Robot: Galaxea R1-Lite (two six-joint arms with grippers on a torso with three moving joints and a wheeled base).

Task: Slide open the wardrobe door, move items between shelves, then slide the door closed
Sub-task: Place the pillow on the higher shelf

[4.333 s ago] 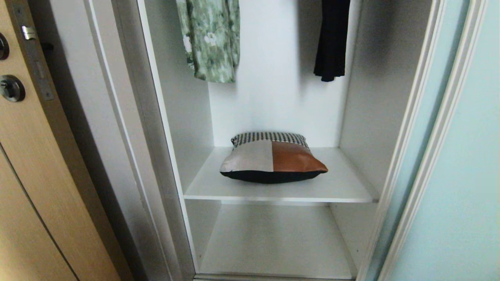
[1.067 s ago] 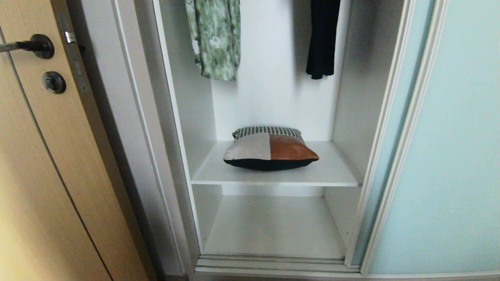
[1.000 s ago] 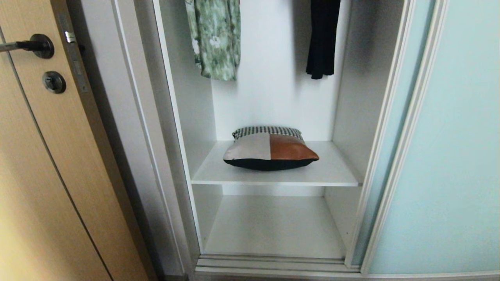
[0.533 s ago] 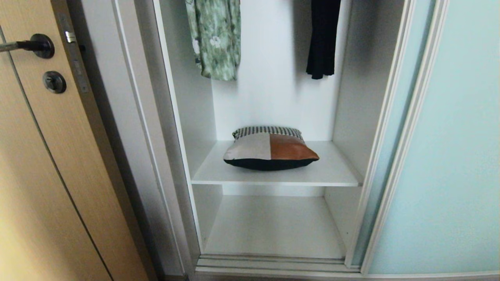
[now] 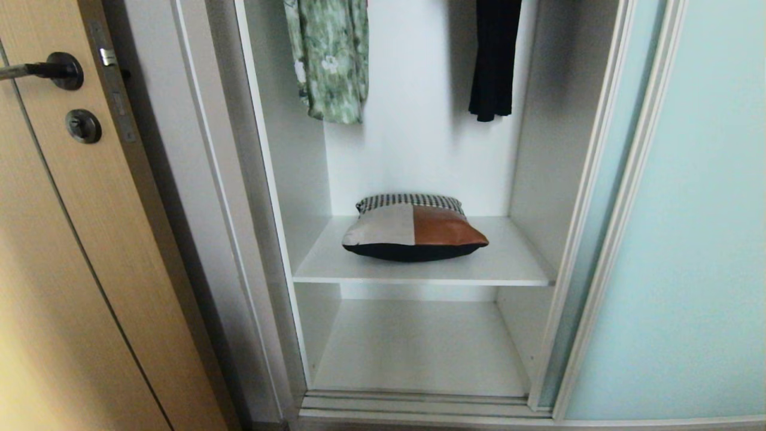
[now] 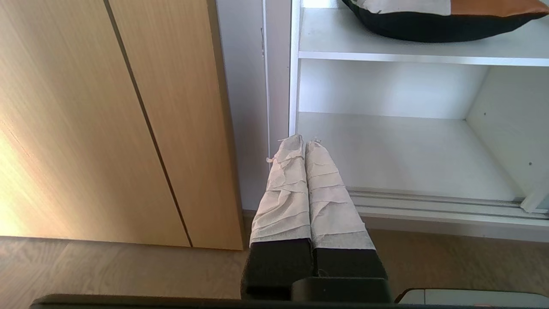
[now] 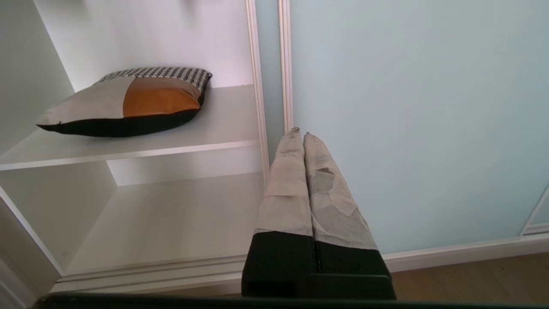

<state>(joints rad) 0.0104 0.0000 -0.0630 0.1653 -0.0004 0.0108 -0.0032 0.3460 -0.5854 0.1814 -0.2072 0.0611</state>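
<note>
A: 2 shelves (image 5: 508, 263) are exposed in the wardrobe compartment, 1 above the other. What is the position of the sliding wardrobe door (image 5: 688, 239)?

B: It stands slid aside on the right of the opening. The compartment is fully open to the front.

A: Where are the items (image 5: 413, 230)?

B: They rest on the upper shelf, roughly centred. In these views the bundle reads as 1 cushion-like piece: black underside, a grey-white panel, a rust-orange panel, and a checked strip at the rear. The lower shelf (image 5: 419, 347) carries nothing.

A: State of the left gripper (image 6: 304, 141)?

B: Fingers (image 6: 283, 189) pressed together, nothing between them. It sits low, in front of the left edge of the opening, beside the tan wooden door (image 5: 72, 269).

A: State of the right gripper (image 7: 299, 134)?

B: Fingers (image 7: 326, 189) also pressed together, nothing held. Its tips point at the door's silver frame, near the glass; contact cannot be confirmed.

A: Other contents?

B: 1 green floral garment (image 5: 329, 60) and 1 long black garment (image 5: 494, 60) hang above the upper shelf.
</note>
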